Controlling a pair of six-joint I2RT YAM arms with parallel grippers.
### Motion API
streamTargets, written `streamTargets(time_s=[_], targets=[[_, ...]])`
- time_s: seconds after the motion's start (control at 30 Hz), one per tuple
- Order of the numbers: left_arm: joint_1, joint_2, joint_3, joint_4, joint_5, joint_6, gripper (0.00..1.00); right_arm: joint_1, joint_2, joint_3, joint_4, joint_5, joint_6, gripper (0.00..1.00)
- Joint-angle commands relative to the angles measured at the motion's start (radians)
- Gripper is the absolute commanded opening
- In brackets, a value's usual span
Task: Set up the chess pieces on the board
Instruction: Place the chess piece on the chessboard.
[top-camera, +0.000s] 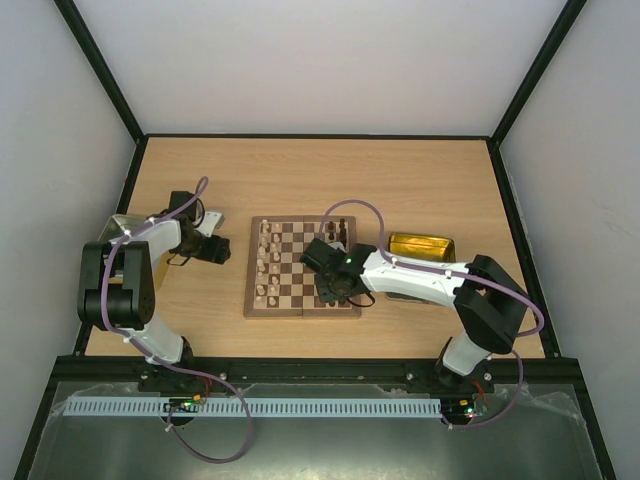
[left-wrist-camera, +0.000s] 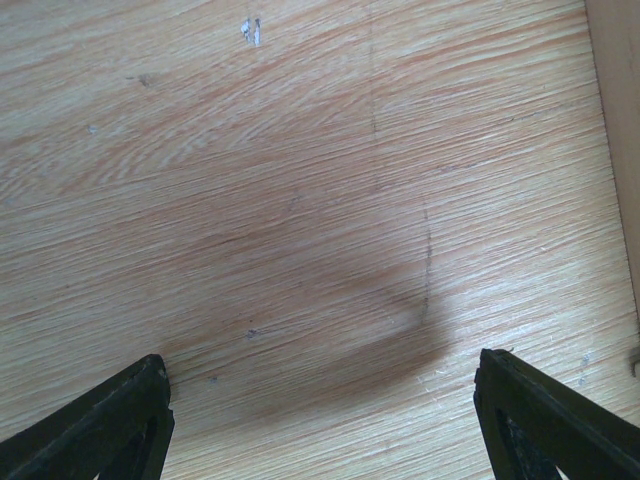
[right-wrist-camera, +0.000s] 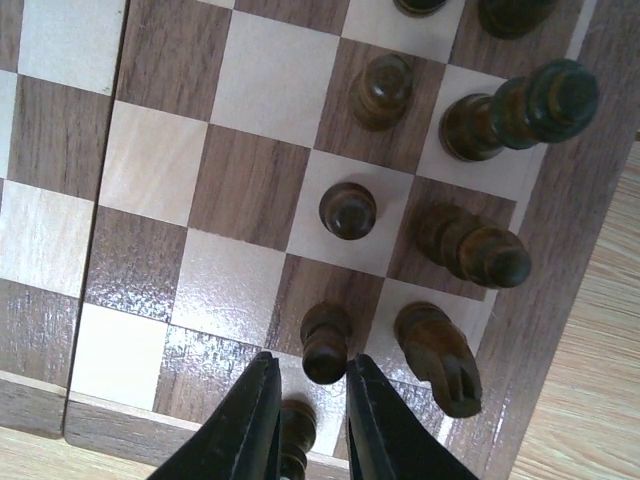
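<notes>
Left gripper (left-wrist-camera: 320, 425): spread wide over table (left-wrist-camera: 300, 200), nothing between; left of board (top-camera: 292, 275)
Right gripper (right-wrist-camera: 308, 395): nearly closed, low over board's right edge; gripping or not, cannot tell
Dark pieces (right-wrist-camera: 348, 210): on right-edge squares; one between the fingers (right-wrist-camera: 250, 430), cut off at wrist view's lower edge, kind unclear
Cream pieces (top-camera: 268, 262): along board's left side, too small to tell kinds
Tin (top-camera: 113, 228): mostly hidden behind left arm
Tray (top-camera: 422, 245): near side partly behind right arm
</notes>
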Motion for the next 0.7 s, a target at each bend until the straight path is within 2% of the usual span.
streamTargets(time_s=[0.0,0.3,0.47,0.67], targets=[[-0.003,0.015,0.002,-0.006,-0.002,-0.006,0.83,-0.01,0.023,0.027,0.018,0.001,-0.016,0.17],[-0.003,0.02,0.002,-0.006,-0.002,-0.005,0.83,-0.018,0.035,0.037,0.013,0.013,-0.022,0.17],[-0.003,0.023,0.001,-0.004,-0.002,-0.004,0.83,-0.019,-0.003,0.064,-0.016,0.057,-0.02,0.25],[-0.003,0.023,0.001,-0.005,-0.004,-0.005,0.83,-0.019,-0.024,0.171,-0.097,0.088,-0.035,0.27]])
